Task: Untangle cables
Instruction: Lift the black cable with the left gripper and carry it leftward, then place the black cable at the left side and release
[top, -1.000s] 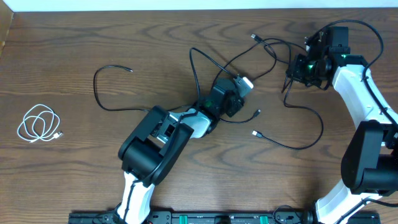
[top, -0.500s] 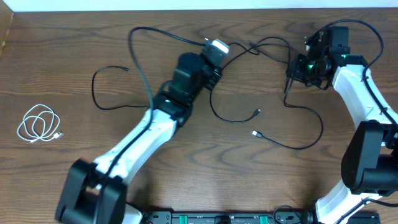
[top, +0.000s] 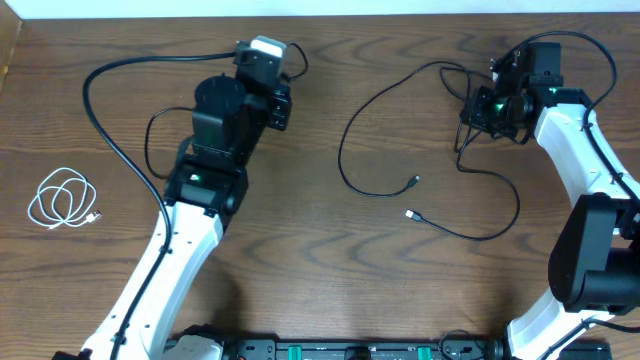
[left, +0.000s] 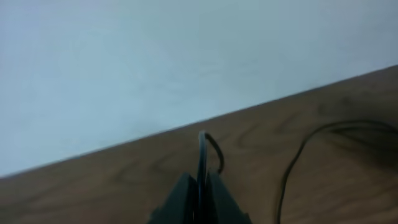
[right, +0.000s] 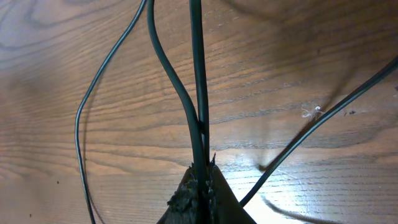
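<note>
Closest to the robot's side of the table (top: 320, 285) lies one small plug (top: 410, 214), and just past it lies a second one (top: 415, 181). Each plug is the end of a thin black cord. These black cables (top: 345, 150) run in big loops up toward the right arm.

Off at the left edge, the white cable (top: 62, 198) lies in a small coil. It is well apart from the others, and nothing touches it.

The top view shows the tips of the right arm. The right wrist view does too. The right fingers (right: 214, 199) are pressed together, pinching two black strands that go up from the tips. A thinner strand lies on the wood to the left, and one more crosses at the right.

Farthest away, by the back edge of the table, the left arm reaches out. A black cable (top: 100, 75) swings from it in a wide bow to the left. Only the left wrist view shows the grip. The left fingers (left: 217, 199) are pressed together on another black cable, and a short bit sticks up and curls over. Behind it stands a pale wall (left: 155, 62).
</note>
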